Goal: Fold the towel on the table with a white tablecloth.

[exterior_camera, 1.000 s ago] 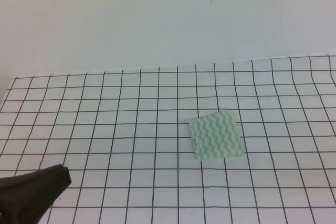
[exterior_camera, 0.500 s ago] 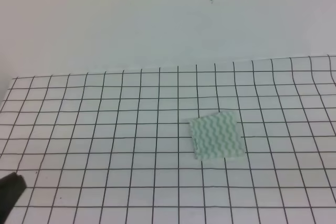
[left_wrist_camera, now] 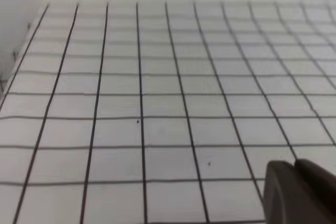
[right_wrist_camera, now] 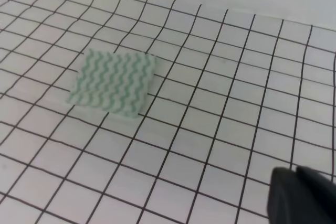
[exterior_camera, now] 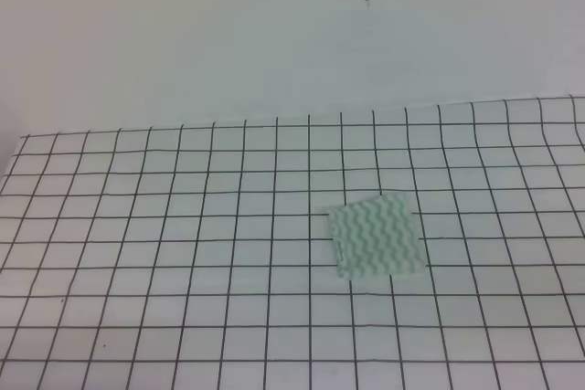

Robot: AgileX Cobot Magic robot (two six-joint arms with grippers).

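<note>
The towel (exterior_camera: 377, 236) lies flat on the tabletop (exterior_camera: 137, 226), a little right of the middle in the high view and turned slightly askew to the black grid of the white tablecloth (exterior_camera: 228, 335) beneath it. Its mint-green and white wavy stripes run across a compact squarish shape that covers a few grid squares; I cannot tell from these views how many layers it has. In the high view neither of my arms shows. From my right wrist view the towel (right_wrist_camera: 113, 83) sits up and to the left, well apart from my right gripper (right_wrist_camera: 302, 195), of which only a dark blurred tip shows in the lower right corner over bare grid; I cannot tell how my jaws stand there. My left wrist view shows only gridded cloth, with no towel in it, and my left gripper (left_wrist_camera: 299, 192) appears as a dark blurred lump at the lower right corner; the state of those jaws cannot be read either. Neither gripper touches the towel. A pale wall (exterior_camera: 274, 34) rises behind the far edge of the tabletop.
</note>
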